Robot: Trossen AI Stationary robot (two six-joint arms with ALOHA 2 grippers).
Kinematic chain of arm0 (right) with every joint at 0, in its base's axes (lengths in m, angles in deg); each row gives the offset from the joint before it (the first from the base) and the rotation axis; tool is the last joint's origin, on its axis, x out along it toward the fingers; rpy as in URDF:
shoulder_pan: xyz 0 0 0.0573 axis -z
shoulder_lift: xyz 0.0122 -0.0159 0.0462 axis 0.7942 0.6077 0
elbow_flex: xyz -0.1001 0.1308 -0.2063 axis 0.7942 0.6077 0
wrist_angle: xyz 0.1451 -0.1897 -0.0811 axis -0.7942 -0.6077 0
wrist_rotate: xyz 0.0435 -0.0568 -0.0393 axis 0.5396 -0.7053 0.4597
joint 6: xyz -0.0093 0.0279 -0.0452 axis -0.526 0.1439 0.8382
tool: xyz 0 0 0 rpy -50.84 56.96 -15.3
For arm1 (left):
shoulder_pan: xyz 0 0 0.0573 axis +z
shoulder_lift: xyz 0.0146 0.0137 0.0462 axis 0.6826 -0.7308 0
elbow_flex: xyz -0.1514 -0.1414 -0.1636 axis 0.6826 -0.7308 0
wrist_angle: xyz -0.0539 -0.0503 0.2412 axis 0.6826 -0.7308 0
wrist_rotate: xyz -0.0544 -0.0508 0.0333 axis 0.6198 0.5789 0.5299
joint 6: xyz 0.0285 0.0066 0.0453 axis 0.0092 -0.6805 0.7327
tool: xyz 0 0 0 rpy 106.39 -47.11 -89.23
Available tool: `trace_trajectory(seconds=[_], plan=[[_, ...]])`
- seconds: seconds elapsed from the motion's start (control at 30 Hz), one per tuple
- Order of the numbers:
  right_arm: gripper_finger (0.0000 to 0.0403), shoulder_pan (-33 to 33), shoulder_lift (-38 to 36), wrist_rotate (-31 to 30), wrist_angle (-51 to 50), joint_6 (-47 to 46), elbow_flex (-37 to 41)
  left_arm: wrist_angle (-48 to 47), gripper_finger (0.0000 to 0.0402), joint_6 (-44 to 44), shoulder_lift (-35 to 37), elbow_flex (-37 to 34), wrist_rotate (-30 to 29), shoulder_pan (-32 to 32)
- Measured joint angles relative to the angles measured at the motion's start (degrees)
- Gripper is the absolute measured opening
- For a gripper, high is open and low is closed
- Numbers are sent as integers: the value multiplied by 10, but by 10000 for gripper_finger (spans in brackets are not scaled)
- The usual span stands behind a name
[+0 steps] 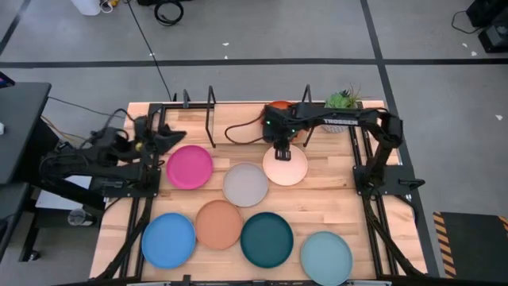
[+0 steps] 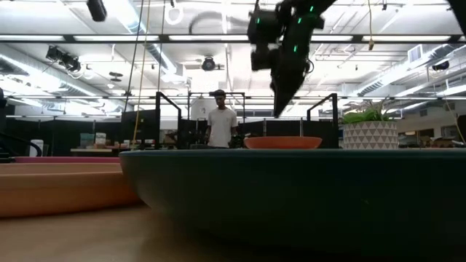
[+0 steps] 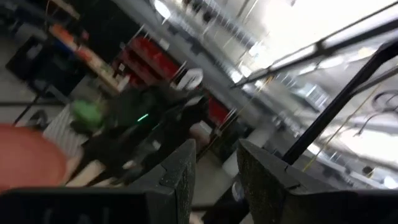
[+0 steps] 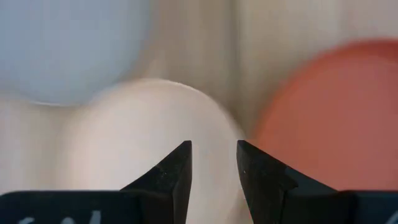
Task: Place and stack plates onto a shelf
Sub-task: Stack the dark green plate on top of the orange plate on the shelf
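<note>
The tabletop (image 1: 333,202) is pale wood in jointed planks, smooth with a faint sheen. The plates look matt and smooth, with no glare on them: the magenta plate (image 1: 190,167), grey plate (image 1: 245,184), cream plate (image 1: 286,165), peach-tan plate (image 1: 218,224), bright blue plate (image 1: 168,240), dark teal plate (image 1: 267,239) and pale aqua plate (image 1: 326,256). The shelf's end frames are thin black metal rod. The arms are dark and matt; the right gripper (image 4: 213,163) has dull black fingers.
</note>
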Motion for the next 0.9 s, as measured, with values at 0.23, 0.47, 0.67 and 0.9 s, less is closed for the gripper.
trace_trajectory(seconds=[0.23,0.47,0.67,0.9], plan=[[132,-104,-41,43,-14,-29,41,0,126,-14,-68,0,7,0],[128,-204,-107,48,72,-88,146,0,126,-51,-95,0,7,0],[128,-254,-130,70,102,-173,212,-7,126,-51,-97,0,-18,1],[128,-322,-126,128,121,-259,231,1,126,-56,-97,0,-24,26]])
